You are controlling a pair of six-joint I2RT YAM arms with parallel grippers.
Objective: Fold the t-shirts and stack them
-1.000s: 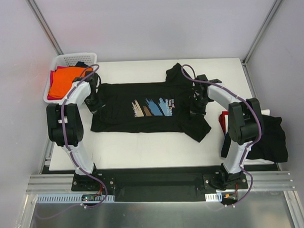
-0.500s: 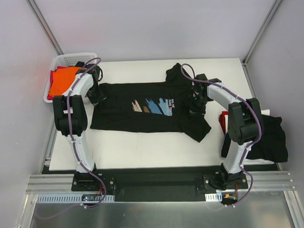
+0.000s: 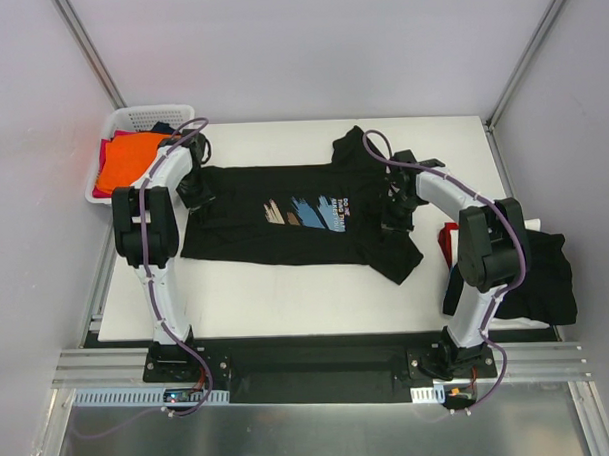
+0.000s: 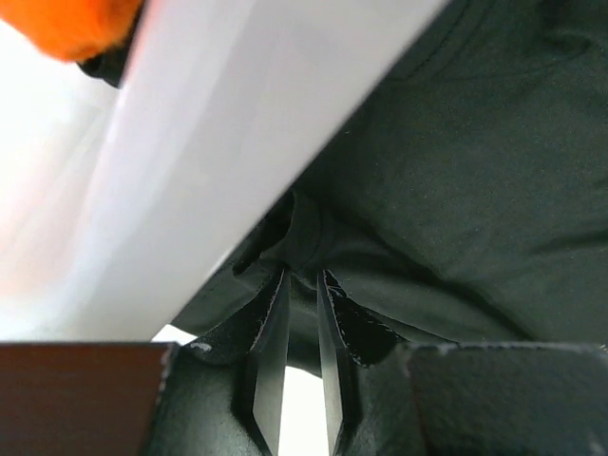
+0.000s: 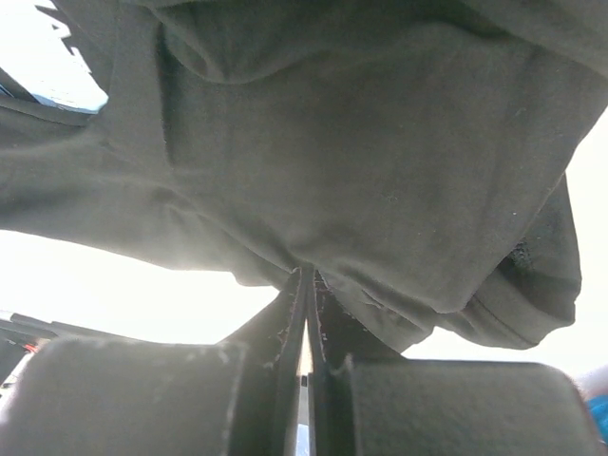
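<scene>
A black t-shirt (image 3: 285, 239) with a blue, tan and brown brush-stroke print (image 3: 304, 214) lies spread across the white table (image 3: 287, 299). My left gripper (image 3: 196, 189) sits at the shirt's left end and is slightly open over its black cloth. In the left wrist view (image 4: 302, 277) the cloth (image 4: 456, 171) bunches at the tips. My right gripper (image 3: 393, 211) sits at the shirt's right end and is shut on black cloth. In the right wrist view (image 5: 310, 274) the shirt (image 5: 380, 142) hangs from the closed fingers.
A white lattice basket (image 3: 141, 118) at the table's far left corner holds orange (image 3: 122, 166) and red cloth. A dark folded pile (image 3: 536, 272) lies beside the table's right edge, with a red piece (image 3: 446, 245) next to it.
My left gripper has moved toward the far edge and a little right, next to the basket, staying on the shirt's left end. My right gripper has barely moved.
</scene>
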